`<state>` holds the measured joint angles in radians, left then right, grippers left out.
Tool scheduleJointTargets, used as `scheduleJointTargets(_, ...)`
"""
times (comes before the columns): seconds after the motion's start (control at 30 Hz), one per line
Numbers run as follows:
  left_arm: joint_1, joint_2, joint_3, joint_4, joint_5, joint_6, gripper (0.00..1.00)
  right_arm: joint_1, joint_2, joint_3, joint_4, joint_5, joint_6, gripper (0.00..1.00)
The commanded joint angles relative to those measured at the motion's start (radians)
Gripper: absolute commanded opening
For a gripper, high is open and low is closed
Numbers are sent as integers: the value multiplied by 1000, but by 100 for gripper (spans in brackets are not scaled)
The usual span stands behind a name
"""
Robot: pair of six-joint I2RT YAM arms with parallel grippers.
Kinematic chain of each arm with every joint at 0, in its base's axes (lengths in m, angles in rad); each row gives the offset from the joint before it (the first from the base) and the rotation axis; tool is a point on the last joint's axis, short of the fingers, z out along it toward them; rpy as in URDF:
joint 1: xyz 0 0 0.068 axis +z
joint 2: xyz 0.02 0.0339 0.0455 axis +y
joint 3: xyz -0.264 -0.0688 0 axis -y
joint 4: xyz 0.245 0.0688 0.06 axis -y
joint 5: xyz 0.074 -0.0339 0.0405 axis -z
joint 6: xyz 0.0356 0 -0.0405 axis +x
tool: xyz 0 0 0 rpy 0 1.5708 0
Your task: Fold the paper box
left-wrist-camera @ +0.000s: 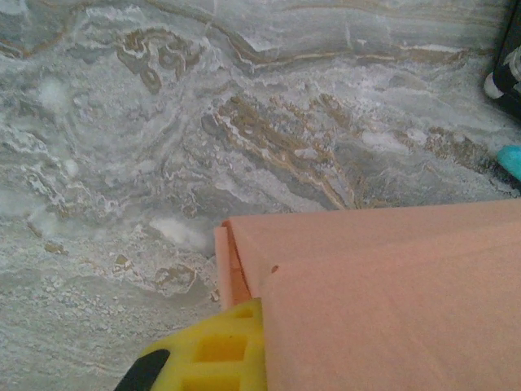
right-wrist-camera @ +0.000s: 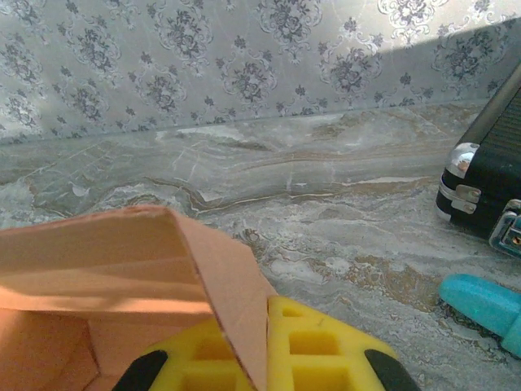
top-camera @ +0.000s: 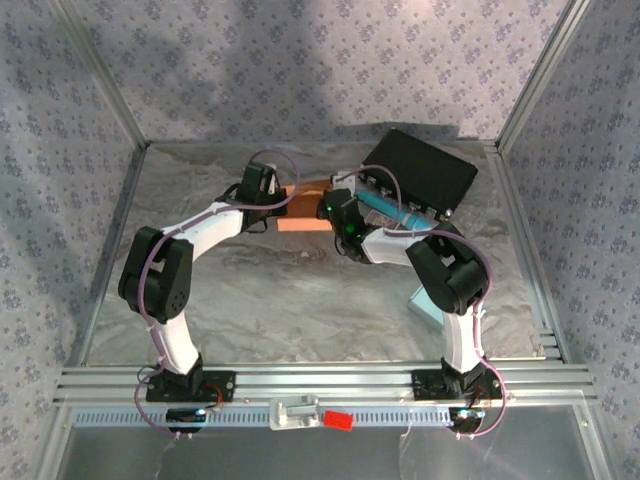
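**Now mid-fold: paper box pinched at both ends**

Found the paper box toward the far edge of the table, roughly midway along that edge. Flanked by the left gripper at its left end and the right gripper at its right end.

Left gripper: closed down on a thin card wall at the box's left end, judging from the wrist view. One yellow finger seen beside the panel edge, its partner hidden under the card. Probably held this way to anchor the box against sliding during work at the opposite end.

Right gripper: closed, pinching a loose end flap edge-on between yellow fingers. Seen tilted up and curling over the open cavity, so likely being steered inward for tucking. Judged as one end being closed; state of the other end not resolvable.

Materials: salmon-orange card, matte and thin, with crisp scored creases and a doubled layer at the left corner. Likely to buckle under too hard a pinch. Finger pads yellow and blocky, with square moulded recesses. Table covering in grey marble print with brown veins, smooth-looking, so possibly slippery under the box.

Also noted: black case with a metal-capped corner at the far right corner of the table. Just beside it a teal object, near the right gripper but apart from the box. Worth keeping the right wrist away from both.
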<state>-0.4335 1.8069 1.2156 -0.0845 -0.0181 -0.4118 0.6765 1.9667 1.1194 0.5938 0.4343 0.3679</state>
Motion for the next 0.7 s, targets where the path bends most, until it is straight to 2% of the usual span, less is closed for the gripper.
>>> scheduleJointTargets(0.0,-16,3,-29,68,73,-17,0,7,2,-23,-8,-13,35,0)
scheduleJointTargets(0.17,-27,0,-58,66,60,-23,0,7,-7,-8,-65,-12,52,2)
scheduleJointTargets(0.23,-33,-4,-69,68,49,-21,0,10,-21,3,-111,-11,63,6)
scheduleJointTargets(0.33,-37,-4,-71,55,29,-11,0,20,-79,20,-245,8,131,25)
scheduleJointTargets(0.4,-38,-7,-70,47,21,-4,0,31,-134,21,-335,26,203,46)
scheduleJointTargets(0.43,-39,-7,-68,45,18,0,0,32,-168,30,-411,23,261,52)
scheduleJointTargets(0.6,-45,2,-58,37,15,7,0,49,-329,11,-654,-89,511,67)
scheduleJointTargets(0.67,-52,5,-56,37,9,13,0,45,-380,-2,-734,-153,607,69)
